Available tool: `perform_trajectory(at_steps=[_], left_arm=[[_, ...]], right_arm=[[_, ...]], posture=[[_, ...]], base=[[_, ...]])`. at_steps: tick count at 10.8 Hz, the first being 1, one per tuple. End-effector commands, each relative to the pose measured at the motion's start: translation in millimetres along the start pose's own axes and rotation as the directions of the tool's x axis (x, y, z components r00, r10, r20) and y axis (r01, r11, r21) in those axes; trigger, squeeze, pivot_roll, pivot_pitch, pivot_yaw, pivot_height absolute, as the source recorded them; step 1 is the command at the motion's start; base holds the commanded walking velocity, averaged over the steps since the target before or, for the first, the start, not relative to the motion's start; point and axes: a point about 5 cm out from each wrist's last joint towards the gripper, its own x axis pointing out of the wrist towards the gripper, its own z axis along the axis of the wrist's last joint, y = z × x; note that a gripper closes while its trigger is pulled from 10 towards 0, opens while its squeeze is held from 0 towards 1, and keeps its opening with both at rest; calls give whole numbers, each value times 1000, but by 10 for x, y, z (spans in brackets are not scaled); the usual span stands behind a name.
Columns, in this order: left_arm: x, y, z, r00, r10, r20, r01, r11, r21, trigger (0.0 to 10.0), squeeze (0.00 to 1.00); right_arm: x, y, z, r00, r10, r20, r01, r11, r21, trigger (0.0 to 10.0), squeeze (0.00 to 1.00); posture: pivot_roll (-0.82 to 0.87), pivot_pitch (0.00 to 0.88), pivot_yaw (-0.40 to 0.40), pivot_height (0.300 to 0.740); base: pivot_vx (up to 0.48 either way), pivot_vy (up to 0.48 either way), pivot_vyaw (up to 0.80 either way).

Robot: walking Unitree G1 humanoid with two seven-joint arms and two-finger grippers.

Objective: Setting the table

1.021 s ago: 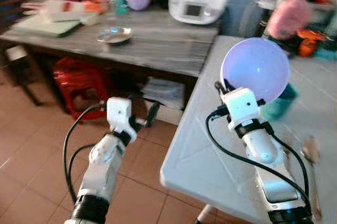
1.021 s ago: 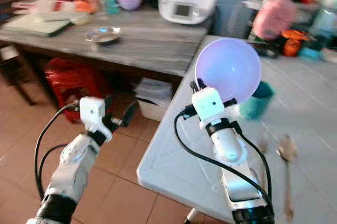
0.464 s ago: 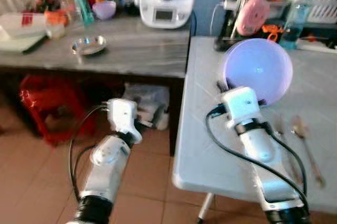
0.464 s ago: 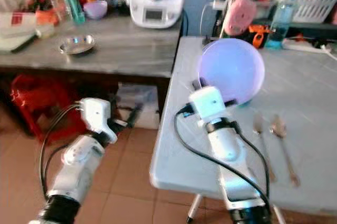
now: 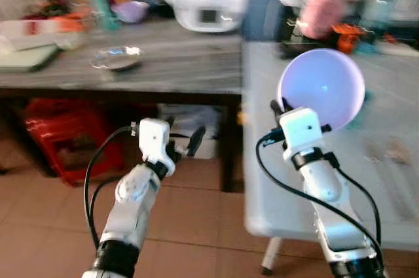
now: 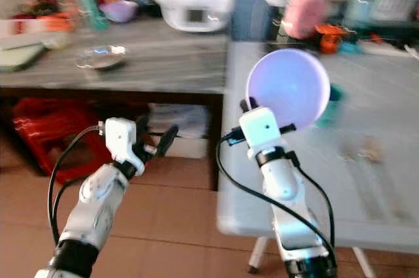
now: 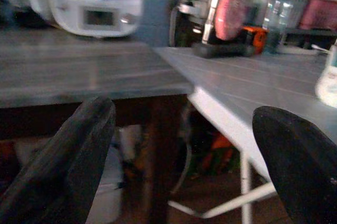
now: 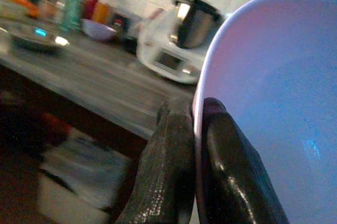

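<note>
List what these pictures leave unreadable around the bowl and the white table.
- Spoons on the white table: motion blur in both eye views smears them.
- Teal cup: mostly hidden behind the purple bowl.
- Counter bottles: blurred in the eye views.

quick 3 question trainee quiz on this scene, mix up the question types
1. True or false: the right tool pinches the rim of the lavender bowl.
2. The left tool is: A) open and holding nothing, B) shut on a spoon, C) resting on the table.
3. Fill in: the metal dish sits on the ____ wooden counter.

Key: 1 true; 2 A; 3 grey
</note>
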Motion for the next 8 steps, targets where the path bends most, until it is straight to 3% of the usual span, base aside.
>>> perform_trajectory(at_steps=[1, 8], left_arm=[[-23, 58, 2, 1000, 9, -7, -9, 1000, 15, 10000, 0], [-9, 19, -14, 1000, 3, -6, -3, 1000, 23, 10000, 0]], right_arm=[[28, 42, 87, 999, 13, 38, -13, 1000, 2, 10000, 0], [48, 32, 77, 999, 16, 40, -16, 1000, -3, 10000, 0]], posture=[[-20, 0, 72, 740], [-18, 0, 62, 740]], base=[[0, 412, 0], [0, 415, 0]])
